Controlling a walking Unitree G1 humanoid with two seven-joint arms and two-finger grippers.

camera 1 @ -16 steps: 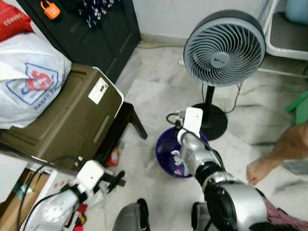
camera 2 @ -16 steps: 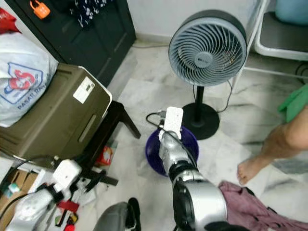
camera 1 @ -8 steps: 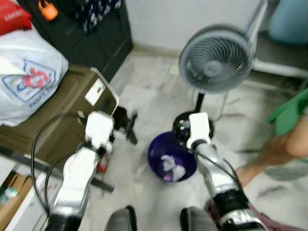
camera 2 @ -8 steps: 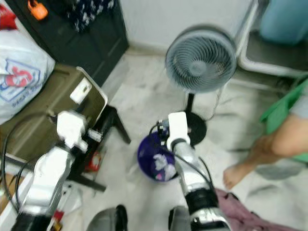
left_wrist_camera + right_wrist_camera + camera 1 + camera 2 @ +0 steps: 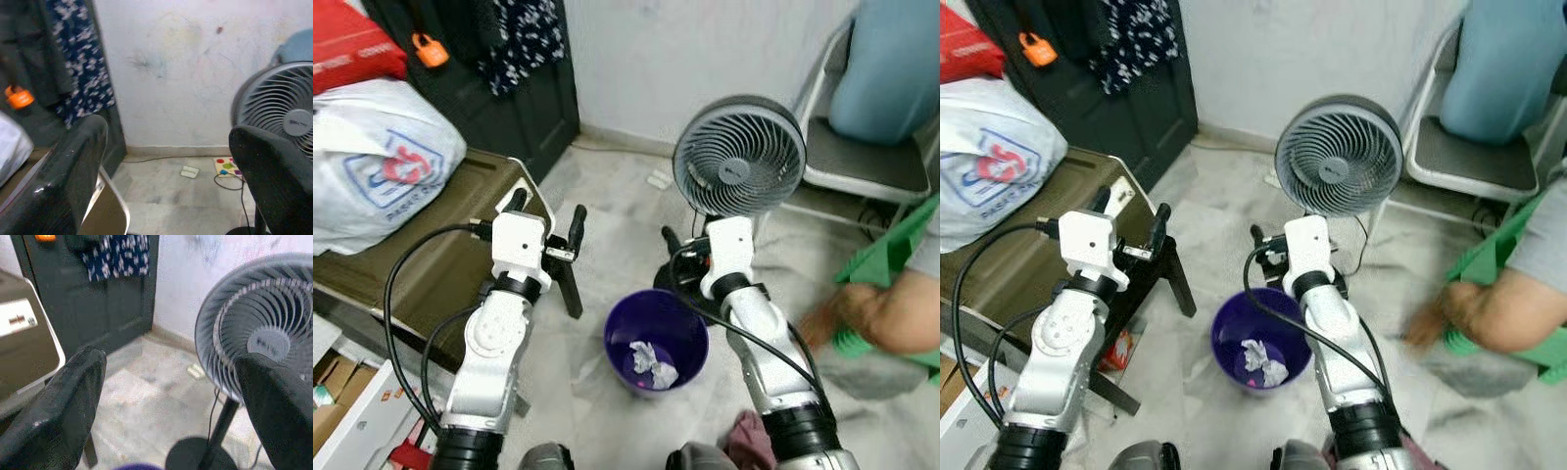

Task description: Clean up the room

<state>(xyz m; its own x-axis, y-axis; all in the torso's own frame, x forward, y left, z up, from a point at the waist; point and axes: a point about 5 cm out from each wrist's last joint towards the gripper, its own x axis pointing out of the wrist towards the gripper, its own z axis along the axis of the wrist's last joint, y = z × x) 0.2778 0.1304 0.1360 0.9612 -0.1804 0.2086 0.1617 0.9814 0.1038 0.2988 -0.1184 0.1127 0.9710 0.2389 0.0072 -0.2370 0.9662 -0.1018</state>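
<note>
Grey round pedestal fan (image 5: 739,154) on a black disc base, standing on pale marbled floor tiles (image 5: 622,196) close to a white wall (image 5: 166,63). Black cabinet door (image 5: 1097,69) at far left, hung with a dark blue white-flowered cloth (image 5: 521,39) and an orange padlock (image 5: 430,50). Olive-brown flat box (image 5: 406,269) lying on a low dark stand, topped by a white plastic shopping bag with a red and blue logo (image 5: 377,162). Red bag (image 5: 352,49) behind it. Person's forearm (image 5: 1503,308) at right, reaching toward something green (image 5: 891,264).
</note>
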